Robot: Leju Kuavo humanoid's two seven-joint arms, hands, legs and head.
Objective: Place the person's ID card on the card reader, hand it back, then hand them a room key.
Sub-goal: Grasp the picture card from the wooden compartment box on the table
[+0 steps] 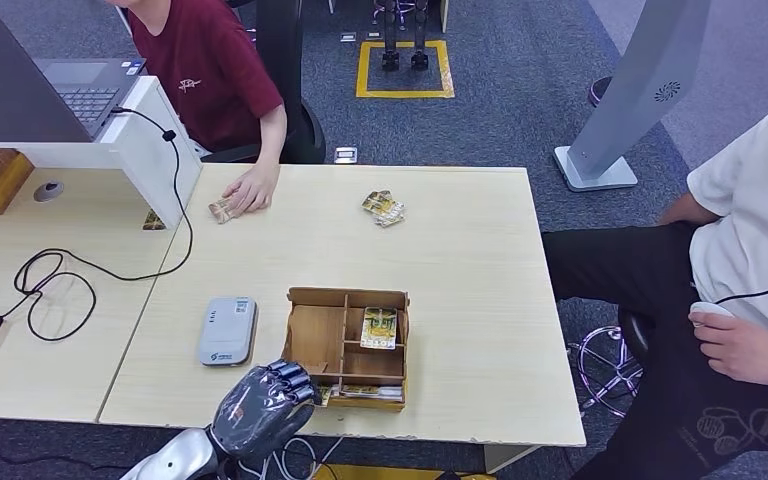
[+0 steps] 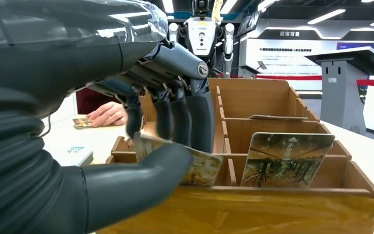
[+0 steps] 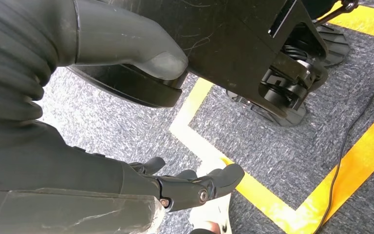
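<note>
My left hand (image 1: 260,405) is at the front left corner of the wooden card box (image 1: 345,294). In the left wrist view the thumb and fingers of that hand (image 2: 141,122) pinch a room key card (image 2: 204,168) in the front compartment of the box (image 2: 253,209). Another key card (image 2: 285,158) leans upright one compartment over. The grey card reader (image 1: 227,330) lies left of the box. Across the table, a person in a red shirt rests a hand (image 1: 253,190) on the ID card (image 1: 222,211). My right hand (image 3: 126,185) hangs over the floor, fingers spread, holding nothing.
A small pile of cards (image 1: 384,207) lies at the far middle of the table. A white partition (image 1: 150,150) with a laptop and black cables borders the left. A second person in a white shirt (image 1: 750,230) sits at the right.
</note>
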